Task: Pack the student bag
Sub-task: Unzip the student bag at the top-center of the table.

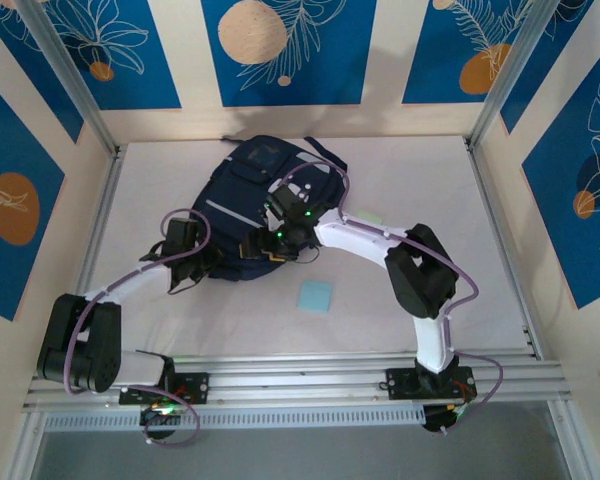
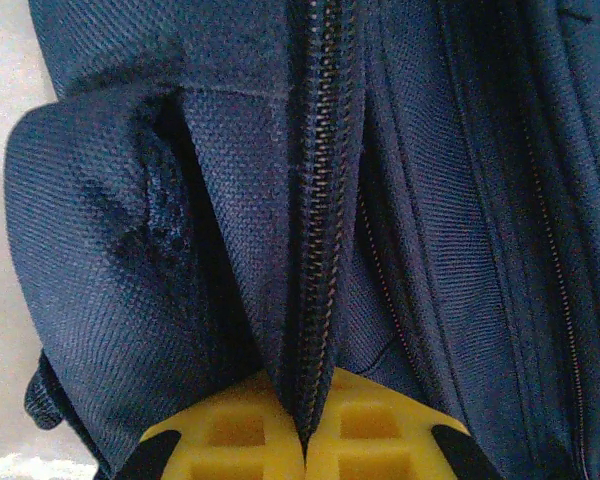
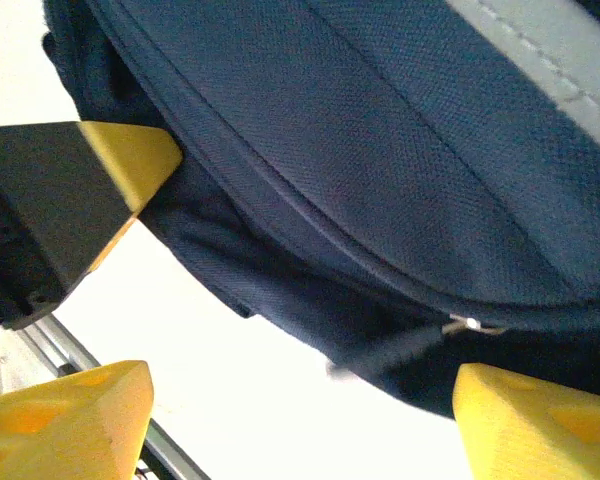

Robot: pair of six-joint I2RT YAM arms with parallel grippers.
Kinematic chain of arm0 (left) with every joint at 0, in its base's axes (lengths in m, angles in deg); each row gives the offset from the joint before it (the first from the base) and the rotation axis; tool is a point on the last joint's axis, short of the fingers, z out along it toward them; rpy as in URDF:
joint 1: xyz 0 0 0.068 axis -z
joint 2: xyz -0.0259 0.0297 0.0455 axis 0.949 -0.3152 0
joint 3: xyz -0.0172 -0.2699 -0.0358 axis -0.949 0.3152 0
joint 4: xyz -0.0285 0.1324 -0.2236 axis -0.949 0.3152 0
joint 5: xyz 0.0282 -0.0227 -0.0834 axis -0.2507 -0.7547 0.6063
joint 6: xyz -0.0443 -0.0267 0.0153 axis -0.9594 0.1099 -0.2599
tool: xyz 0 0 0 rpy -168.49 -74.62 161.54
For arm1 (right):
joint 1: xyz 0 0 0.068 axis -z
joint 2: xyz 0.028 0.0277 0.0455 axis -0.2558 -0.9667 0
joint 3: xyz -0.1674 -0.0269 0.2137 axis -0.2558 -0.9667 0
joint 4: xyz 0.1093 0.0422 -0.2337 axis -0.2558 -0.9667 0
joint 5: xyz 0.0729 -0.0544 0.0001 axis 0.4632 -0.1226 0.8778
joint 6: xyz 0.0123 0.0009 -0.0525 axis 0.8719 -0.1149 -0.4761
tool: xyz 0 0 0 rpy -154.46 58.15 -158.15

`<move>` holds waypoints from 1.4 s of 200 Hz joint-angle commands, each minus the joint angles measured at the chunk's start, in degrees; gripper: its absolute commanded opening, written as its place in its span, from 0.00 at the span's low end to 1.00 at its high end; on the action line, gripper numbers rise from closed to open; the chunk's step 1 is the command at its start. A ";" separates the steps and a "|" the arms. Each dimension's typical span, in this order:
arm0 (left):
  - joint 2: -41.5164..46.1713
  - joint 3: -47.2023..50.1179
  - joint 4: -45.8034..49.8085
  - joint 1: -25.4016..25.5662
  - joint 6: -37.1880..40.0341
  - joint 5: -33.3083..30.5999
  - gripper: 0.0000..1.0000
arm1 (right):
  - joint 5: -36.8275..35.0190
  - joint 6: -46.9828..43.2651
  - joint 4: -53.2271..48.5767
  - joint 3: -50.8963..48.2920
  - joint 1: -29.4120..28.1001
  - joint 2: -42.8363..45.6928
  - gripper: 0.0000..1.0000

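The student bag [image 1: 255,195] lies flat on the white table, dark navy with a light stripe. My left gripper [image 1: 223,262] is at the bag's near edge; in the left wrist view its yellow fingers [image 2: 230,440] are shut on a fold of the student bag [image 2: 450,200] along a zipper line [image 2: 320,230]. My right gripper [image 1: 272,243] hovers over the same near edge. It stands open in the right wrist view [image 3: 300,430], with the student bag [image 3: 380,150] just above the gap, nothing clamped, and a metal zipper pull [image 3: 470,325] close to the right fingertip.
A light blue square pad [image 1: 315,296] lies on the table in front of the bag. A pale green item [image 1: 368,216] peeks out beside the right forearm. Walls and metal posts [image 1: 100,130] bound the table; a rail [image 1: 310,375] runs along the near edge.
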 commanded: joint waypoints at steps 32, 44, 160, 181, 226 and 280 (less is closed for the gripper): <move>5.68 -3.26 5.57 1.04 7.29 -2.09 0.15 | -1.34 -1.25 -2.20 -3.95 7.02 7.00 0.72; 7.00 -4.10 8.26 1.03 9.62 -2.54 0.21 | -1.94 -1.43 -2.02 -3.91 8.62 6.99 0.70; 6.40 -10.86 13.75 8.46 27.79 1.86 0.38 | -0.55 7.16 3.23 5.52 10.21 -7.08 0.49; 4.20 -12.44 13.49 11.32 31.19 1.17 0.40 | 1.62 8.15 5.44 5.83 10.12 -6.60 0.18; -0.76 -15.61 10.93 14.64 35.77 -1.11 0.44 | 2.93 8.96 5.10 6.38 10.86 -2.10 0.00; -8.73 -19.46 9.69 17.30 36.93 -1.27 0.46 | 6.68 12.54 7.68 6.80 11.79 -1.74 0.00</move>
